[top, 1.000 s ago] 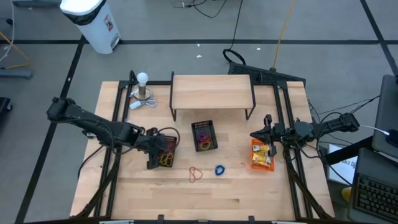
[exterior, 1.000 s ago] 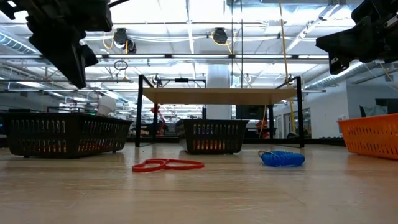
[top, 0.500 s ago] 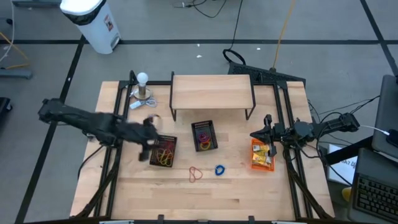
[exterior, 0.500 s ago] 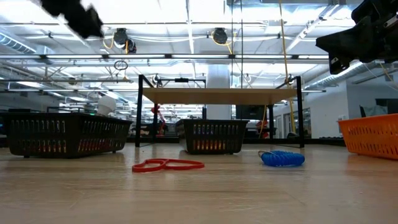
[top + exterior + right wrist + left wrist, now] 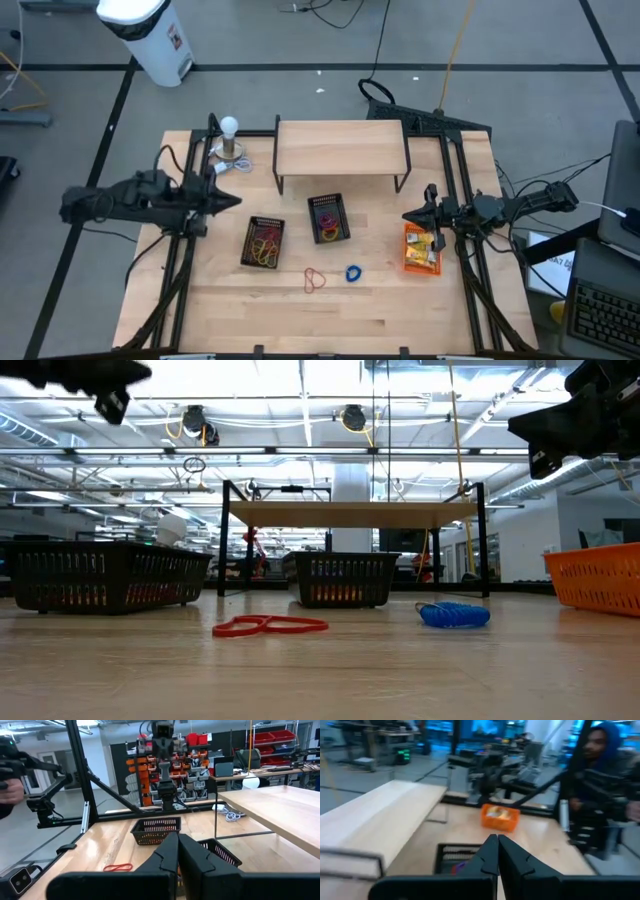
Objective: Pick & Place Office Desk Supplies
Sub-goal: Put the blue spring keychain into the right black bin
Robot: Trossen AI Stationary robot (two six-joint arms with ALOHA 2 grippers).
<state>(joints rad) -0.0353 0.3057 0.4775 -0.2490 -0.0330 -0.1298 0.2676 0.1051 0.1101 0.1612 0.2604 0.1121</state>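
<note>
A red rubber band (image 5: 314, 279) and a blue coiled band (image 5: 353, 272) lie flat on the table near its front; both also show in the low view, the red band (image 5: 270, 625) and the blue one (image 5: 455, 614). More bands lie in the left black basket (image 5: 264, 242) and the middle black basket (image 5: 328, 218). Yellow packets fill the orange basket (image 5: 421, 248). My left gripper (image 5: 232, 200) hangs shut and level at the table's left edge, empty. My right gripper (image 5: 410, 215) is shut and empty beside the orange basket.
A low wooden shelf (image 5: 340, 148) stands at the table's far side, with a white ball on a metal stand (image 5: 230, 140) to its left. A person (image 5: 600, 775) stands beyond the table's right side. Bare wood lies along the near edge.
My left gripper has drawn back from above the left black basket toward the table's left edge, risen, and tipped from pointing down to level. The baskets and the loose bands have stayed where they were.
</note>
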